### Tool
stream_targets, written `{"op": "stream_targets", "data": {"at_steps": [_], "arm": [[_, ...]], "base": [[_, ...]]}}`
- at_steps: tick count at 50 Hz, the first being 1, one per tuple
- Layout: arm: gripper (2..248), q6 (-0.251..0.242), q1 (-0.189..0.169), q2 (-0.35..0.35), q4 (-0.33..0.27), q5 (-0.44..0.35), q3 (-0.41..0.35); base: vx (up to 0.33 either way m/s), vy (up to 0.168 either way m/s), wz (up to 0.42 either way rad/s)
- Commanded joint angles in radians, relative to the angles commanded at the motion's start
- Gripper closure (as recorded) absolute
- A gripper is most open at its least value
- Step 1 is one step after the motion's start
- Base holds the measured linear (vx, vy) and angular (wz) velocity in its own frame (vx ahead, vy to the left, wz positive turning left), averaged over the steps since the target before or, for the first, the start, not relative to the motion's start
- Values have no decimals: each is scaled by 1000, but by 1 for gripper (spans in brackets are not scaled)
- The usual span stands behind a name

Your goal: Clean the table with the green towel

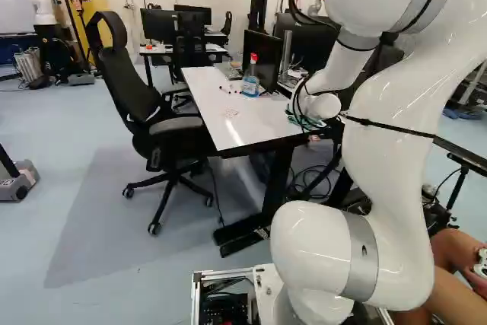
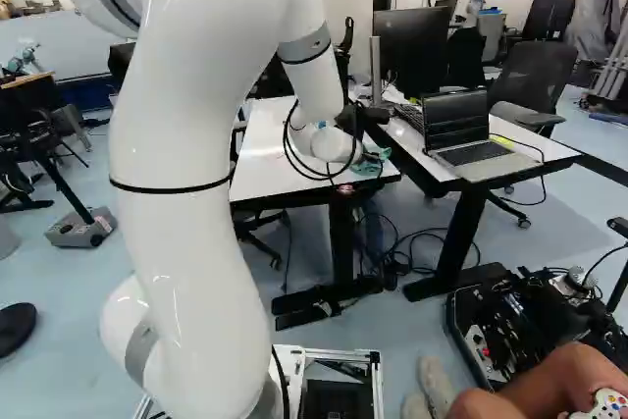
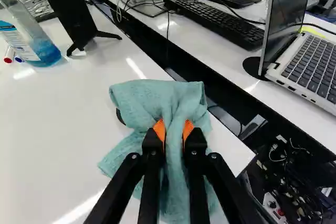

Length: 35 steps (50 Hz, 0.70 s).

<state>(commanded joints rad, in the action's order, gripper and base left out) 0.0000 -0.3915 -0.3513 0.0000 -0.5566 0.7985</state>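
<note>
My gripper (image 2: 359, 125) shows only in part in the right base view, past the white wrist, over the near corner of the white table (image 2: 270, 159). In the wrist view the gripper (image 3: 174, 130) is shut on the green towel (image 3: 157, 97), whose bunched folds rise between the orange pads. Loose cloth spreads ahead of and beneath the fingers onto the tabletop (image 3: 58, 124). A dark object, partly covered, peeks out at the towel's edge. Faint reddish marks (image 1: 230, 113) show on the table in the left base view.
A spray bottle (image 1: 250, 80) with blue liquid, markers (image 3: 9, 55) and a monitor (image 1: 262, 58) stand farther along the table. Across a gap with cables is a second desk with a laptop (image 2: 476, 152) and keyboard (image 3: 212, 20). An office chair (image 1: 179, 125) stands alongside.
</note>
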Motion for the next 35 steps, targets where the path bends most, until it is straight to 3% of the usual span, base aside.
{"op": "stream_targets", "data": {"at_steps": [11, 35], "arm": [[195, 0, 8, 18, 0, 0, 5], [195, 0, 67, 11, 0, 41, 75]], "base": [[0, 0, 0], [0, 0, 0]]}}
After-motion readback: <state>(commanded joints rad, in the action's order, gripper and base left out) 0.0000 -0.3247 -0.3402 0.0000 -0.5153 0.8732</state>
